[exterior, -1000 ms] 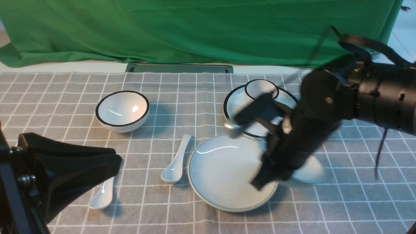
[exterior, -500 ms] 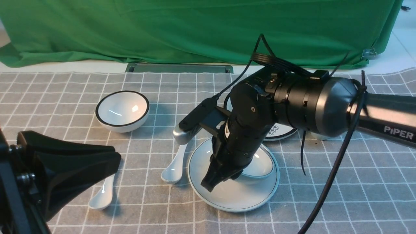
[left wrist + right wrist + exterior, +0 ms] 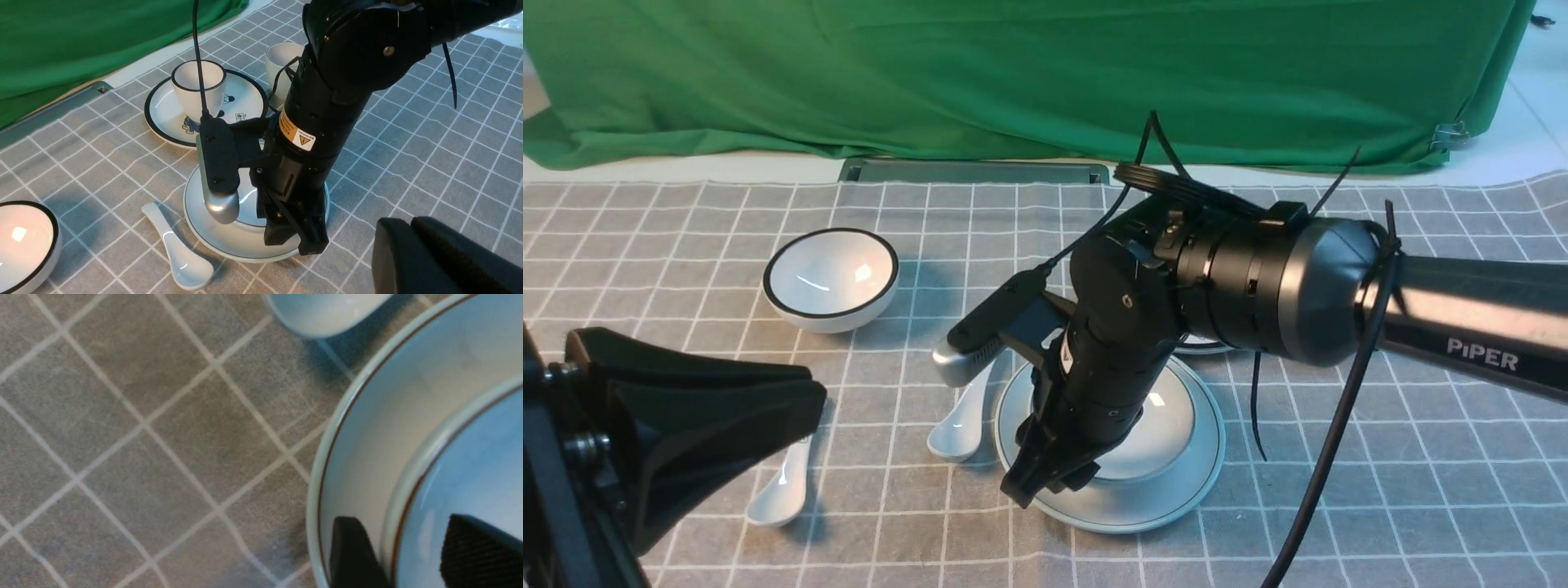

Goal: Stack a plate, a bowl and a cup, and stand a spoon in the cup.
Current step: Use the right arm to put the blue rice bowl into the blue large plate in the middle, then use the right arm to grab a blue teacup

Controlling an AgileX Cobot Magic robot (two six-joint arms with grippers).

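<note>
left gripper (image 3: 818,398), near left: jaws clenched; black-rimmed deep white bowl (image 3: 832,273), farther off; plain white ceramic spoon (image 3: 960,425), left of the plate; right gripper (image 3: 402,535): jaws parted astride the bowl's rim, not clenched; pale grey-white round plate (image 3: 1205,465), thin dark rim, bearing wide shallow grey-white bowl (image 3: 1152,433); plain off-white handleless cup (image 3: 280,57), far right

Your right arm (image 3: 1241,278) reaches inward from the right, wrist (image 3: 1115,318) angled down and inward. Your right gripper (image 3: 402,551) points downward, jaws parted. Your left gripper (image 3: 805,400) stands shut, extending inward from the left, its fingers (image 3: 449,261) together, apart from the right arm.
</note>
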